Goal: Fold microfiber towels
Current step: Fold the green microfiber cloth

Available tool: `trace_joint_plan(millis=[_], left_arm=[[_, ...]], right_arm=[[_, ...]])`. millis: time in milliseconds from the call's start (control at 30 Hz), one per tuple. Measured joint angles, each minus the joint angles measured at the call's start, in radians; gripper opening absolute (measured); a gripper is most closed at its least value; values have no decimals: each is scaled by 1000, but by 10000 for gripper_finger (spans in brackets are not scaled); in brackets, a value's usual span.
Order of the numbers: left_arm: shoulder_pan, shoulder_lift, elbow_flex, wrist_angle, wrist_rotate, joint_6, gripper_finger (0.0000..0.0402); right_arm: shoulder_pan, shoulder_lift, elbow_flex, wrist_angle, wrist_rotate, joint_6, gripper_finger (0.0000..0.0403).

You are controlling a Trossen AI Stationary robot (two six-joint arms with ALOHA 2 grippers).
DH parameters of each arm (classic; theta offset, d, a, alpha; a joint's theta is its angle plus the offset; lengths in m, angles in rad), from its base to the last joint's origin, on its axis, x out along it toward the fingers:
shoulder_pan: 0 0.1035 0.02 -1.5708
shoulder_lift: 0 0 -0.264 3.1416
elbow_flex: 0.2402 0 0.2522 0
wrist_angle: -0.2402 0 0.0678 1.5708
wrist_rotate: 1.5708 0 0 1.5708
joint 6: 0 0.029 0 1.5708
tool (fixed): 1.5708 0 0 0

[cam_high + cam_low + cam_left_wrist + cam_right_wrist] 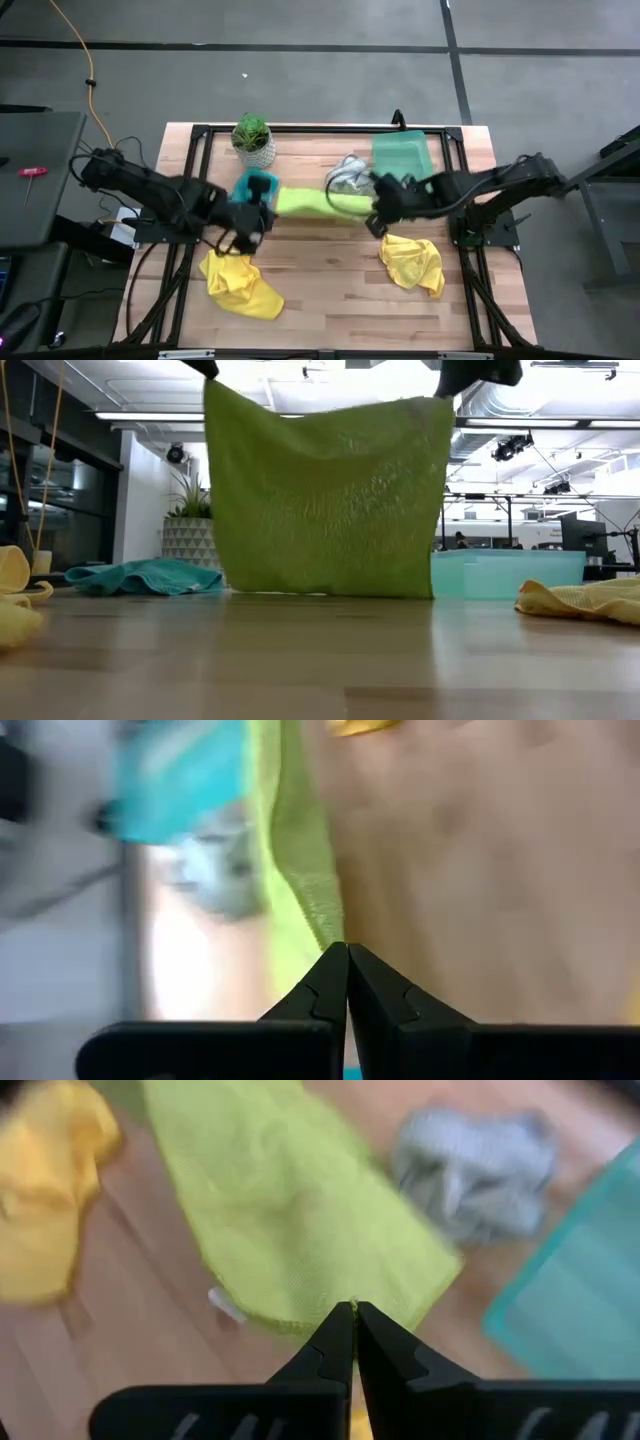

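A lime green towel (318, 203) hangs spread as a flat sheet (330, 500) between my two grippers over the table's middle. My left gripper (347, 955) is shut on its left upper corner and my right gripper (354, 1312) on its right upper corner. A teal towel (253, 185) lies crumpled behind the left gripper. A grey-white towel (347, 172) lies bunched at the far side by the tray. Two yellow towels lie crumpled toward the near side, one on the left (238, 283) and one on the right (412, 260). My left gripper pinches the lime towel's upper left corner (325, 925) between its two fingers, slanting down from the table's left. The towel hangs below, its top edge stretched toward the other gripper and its lower edge (320, 593) at the tabletop. My right gripper pinches the lime towel's upper right corner (330, 1305) at the hemmed edge between its two fingers, slanting down from the table's right. The cloth hangs below it as a spread sheet, and its lower edge is down at the wood.
A translucent green tray (403, 155) stands at the far right. A small plant in a white pot (253, 138) stands at the far left. Bare wood (330, 290) lies between the two yellow towels on the near side.
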Motion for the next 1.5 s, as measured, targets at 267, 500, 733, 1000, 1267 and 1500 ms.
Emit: trace_joint_plan(millis=[267,500,733,1000,1267,1500], left_arm=[[-183,123,-198,251,170,-380,0],[-292,222,-251,414,227,-604,0],[-307,236,-250,365,165,-658,0],[-213,247,-249,311,82,-662,0],[-118,269,-250,291,-34,-639,0],[-59,268,-250,226,-118,-661,0]], right_arm=[[121,229,0,5,-169,124,0],[171,407,-1,78,-419,151,0],[151,442,-1,115,-472,200,0],[45,435,-1,86,-375,251,0],[-60,438,-1,60,-260,266,0],[-107,438,-1,4,-208,258,0]])
